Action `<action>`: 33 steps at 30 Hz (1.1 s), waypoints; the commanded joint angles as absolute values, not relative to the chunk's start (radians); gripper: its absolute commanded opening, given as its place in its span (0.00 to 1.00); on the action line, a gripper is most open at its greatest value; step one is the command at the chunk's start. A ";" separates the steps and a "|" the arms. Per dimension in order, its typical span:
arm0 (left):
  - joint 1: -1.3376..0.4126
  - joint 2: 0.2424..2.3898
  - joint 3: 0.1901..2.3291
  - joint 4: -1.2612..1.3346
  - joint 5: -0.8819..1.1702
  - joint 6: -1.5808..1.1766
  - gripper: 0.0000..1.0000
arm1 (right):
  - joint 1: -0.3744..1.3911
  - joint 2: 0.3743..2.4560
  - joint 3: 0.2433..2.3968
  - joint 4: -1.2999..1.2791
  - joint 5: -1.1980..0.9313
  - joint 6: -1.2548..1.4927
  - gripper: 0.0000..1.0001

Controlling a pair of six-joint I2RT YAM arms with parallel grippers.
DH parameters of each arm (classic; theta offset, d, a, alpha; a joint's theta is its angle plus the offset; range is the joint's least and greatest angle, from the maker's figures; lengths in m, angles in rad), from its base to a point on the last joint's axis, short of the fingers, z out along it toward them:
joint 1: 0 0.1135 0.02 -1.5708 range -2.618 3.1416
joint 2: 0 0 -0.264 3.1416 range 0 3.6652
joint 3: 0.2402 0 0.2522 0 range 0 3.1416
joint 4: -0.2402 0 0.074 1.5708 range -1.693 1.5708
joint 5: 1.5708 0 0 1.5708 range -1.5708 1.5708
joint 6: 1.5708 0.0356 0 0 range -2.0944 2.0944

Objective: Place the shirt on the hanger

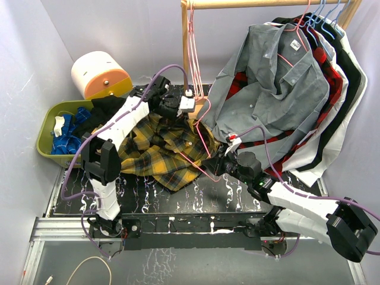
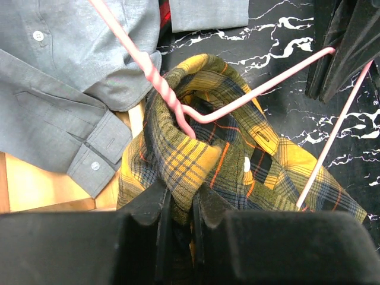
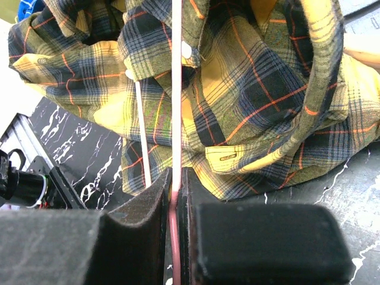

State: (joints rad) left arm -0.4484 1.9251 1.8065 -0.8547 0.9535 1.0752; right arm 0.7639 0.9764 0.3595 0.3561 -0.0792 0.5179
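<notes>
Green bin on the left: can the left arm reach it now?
Probably not yet: the way to the green bin looks free, but the left pincer is shut on the shirt.

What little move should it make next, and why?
Probably the right claw, shut on the pink hanger, should ease it a little deeper into the neck opening of the shirt. The left claw pinches the cloth up there, yet one hanger arm and the bottom bar lie outside it.

2 white-and-black arms (image 1: 122, 122), purple cables (image 1: 172, 66)
</notes>
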 commanded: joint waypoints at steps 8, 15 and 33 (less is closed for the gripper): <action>-0.445 1.717 1.781 -0.898 0.990 1.012 0.00 | 0.782 0.823 0.414 0.443 -0.022 0.532 0.08; -0.431 1.612 1.847 -1.015 0.864 0.992 0.00 | 0.782 0.756 0.458 0.279 0.037 0.574 0.95; -0.326 1.327 1.955 -1.144 0.706 0.761 0.00 | 0.782 0.412 0.235 0.217 -0.153 0.704 0.97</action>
State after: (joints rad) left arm -0.3744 1.4040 1.9079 -1.1004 0.6907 0.8280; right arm 0.7788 0.3523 0.2630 0.1238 -0.0463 0.6617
